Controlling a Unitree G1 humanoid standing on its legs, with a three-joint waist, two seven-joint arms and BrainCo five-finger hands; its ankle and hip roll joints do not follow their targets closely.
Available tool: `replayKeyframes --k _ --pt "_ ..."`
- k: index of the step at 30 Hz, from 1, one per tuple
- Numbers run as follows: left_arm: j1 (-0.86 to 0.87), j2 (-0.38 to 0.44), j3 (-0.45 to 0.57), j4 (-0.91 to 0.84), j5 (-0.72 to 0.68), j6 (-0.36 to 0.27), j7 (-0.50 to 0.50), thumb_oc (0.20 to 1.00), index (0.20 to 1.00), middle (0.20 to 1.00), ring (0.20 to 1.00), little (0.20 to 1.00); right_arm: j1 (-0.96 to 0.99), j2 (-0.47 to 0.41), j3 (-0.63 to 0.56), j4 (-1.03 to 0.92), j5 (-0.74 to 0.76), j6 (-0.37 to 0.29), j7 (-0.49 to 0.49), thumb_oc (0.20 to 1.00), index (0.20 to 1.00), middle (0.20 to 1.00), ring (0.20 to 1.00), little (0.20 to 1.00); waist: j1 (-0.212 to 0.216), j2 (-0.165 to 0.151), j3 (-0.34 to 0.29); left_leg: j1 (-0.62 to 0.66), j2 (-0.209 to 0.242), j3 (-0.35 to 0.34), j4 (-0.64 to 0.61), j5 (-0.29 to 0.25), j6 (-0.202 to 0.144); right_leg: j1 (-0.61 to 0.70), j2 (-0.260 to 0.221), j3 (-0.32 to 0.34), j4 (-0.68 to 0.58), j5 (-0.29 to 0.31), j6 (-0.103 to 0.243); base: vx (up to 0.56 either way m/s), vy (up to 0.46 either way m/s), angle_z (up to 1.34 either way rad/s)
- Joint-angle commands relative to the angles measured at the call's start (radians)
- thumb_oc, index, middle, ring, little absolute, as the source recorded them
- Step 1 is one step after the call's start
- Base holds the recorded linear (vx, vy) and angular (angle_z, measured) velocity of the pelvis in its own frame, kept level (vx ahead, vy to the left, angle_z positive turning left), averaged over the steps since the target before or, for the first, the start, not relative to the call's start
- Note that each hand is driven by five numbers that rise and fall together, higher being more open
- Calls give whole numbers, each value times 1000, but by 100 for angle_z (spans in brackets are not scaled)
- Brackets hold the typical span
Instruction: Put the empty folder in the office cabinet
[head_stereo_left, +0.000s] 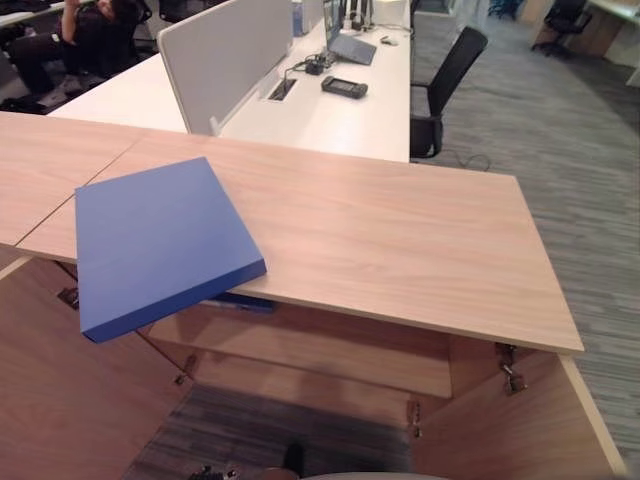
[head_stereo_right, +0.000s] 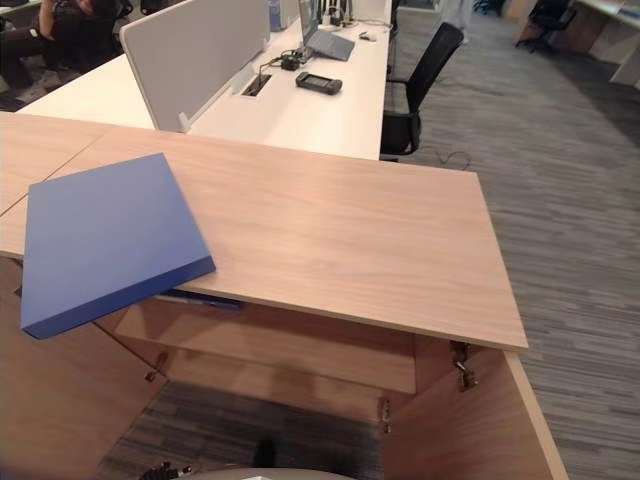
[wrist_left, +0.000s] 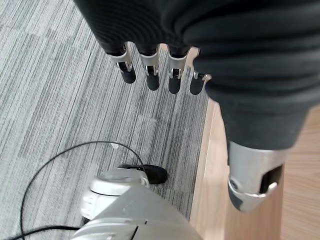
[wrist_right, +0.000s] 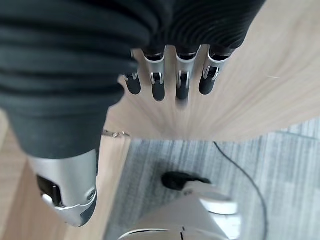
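Observation:
A blue folder (head_stereo_left: 160, 245) lies flat on top of the wooden office cabinet (head_stereo_left: 400, 240), at its left front, with one corner overhanging the front edge. Both cabinet doors stand open below; the left door (head_stereo_left: 60, 390) and right door (head_stereo_left: 510, 425) swing toward me. A second blue item (head_stereo_left: 243, 302) shows on the shelf just under the top. My left hand (wrist_left: 155, 70) hangs over the carpet beside a wooden panel, fingers straight and empty. My right hand (wrist_right: 175, 77) hangs in front of a wooden door panel, fingers straight, holding nothing.
Behind the cabinet stands a white desk (head_stereo_left: 340, 110) with a grey divider screen (head_stereo_left: 220, 55), a laptop (head_stereo_left: 350, 45) and a dark device (head_stereo_left: 344, 87). A black office chair (head_stereo_left: 445, 85) stands at its right. A person (head_stereo_left: 95, 40) sits at the far left. Grey carpet (head_stereo_left: 570, 170) lies to the right.

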Motion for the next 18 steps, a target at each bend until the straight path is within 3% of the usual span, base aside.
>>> replayKeyframes --k 1,2,3,4,5,7,9,11,18 --pt "13 -1 27 17 2 -31 15 1000 1000 1000 1000 1000 -10 -47 -67 -2 31 -10 -29 1000 1000 1000 1000 1000 -5 -15 10 84 123 -56 -10 71 38 -41 -72 17 60 -17 137 36 267 6" --pt "19 0 30 18 -5 -31 21 1000 1000 1000 1000 1000 0 -52 -76 3 26 -7 -33 1000 1000 1000 1000 1000 -12 -4 2 93 187 -52 -41 127 22 -37 -86 9 60 -30 146 34 222 -3" --pt "19 0 30 18 -5 -31 21 1000 1000 1000 1000 1000 1 -53 -76 3 26 -7 -33 1000 1000 1000 1000 1000 -12 -3 3 97 188 -52 -45 129 21 -36 -84 8 60 -31 145 114 299 26" --pt "30 -3 27 19 2 -30 23 1000 1000 1000 1000 1000 13 -60 -86 10 16 -2 -37 1000 1000 1000 1000 1000 -8 21 -7 105 226 -96 -99 182 -6 -24 -88 24 48 -33 161 136 305 57" --pt "32 -4 22 17 9 -34 26 1000 1000 1000 1000 1000 18 -65 -89 7 10 -3 -36 1000 1000 1000 1000 1000 -8 36 -17 113 223 -123 -119 176 -21 -20 -96 29 40 -30 170 175 406 41" --pt "34 -8 16 18 17 -35 25 1000 1000 1000 1000 1000 31 -67 -108 2 9 -6 -40 1000 1000 1000 1000 1000 -25 62 -34 133 206 -102 -147 140 -44 3 -122 12 11 -15 188 100 301 -17" --pt "29 -5 8 4 24 -37 23 1000 1000 1000 1000 1000 23 -72 -120 -2 21 -7 -49 1000 1000 1000 1000 1000 -30 71 -30 138 174 -93 -150 107 -43 -6 -149 10 -11 16 200 -11 251 -12" --pt "19 5 11 8 24 -36 25 1000 1000 1000 1000 1000 5 -66 -123 -3 31 -9 -57 1000 1000 1000 1000 1000 -28 65 -20 136 151 -87 -146 83 -34 -26 -170 18 -21 50 210 -49 154 20" --pt "14 27 44 25 -2 -38 29 1000 1000 1000 1000 1000 -11 -33 -100 7 37 -5 -46 1000 1000 1000 1000 1000 -1 29 -8 136 121 -70 -142 51 -14 -45 -189 15 -45 83 227 -14 99 -11"
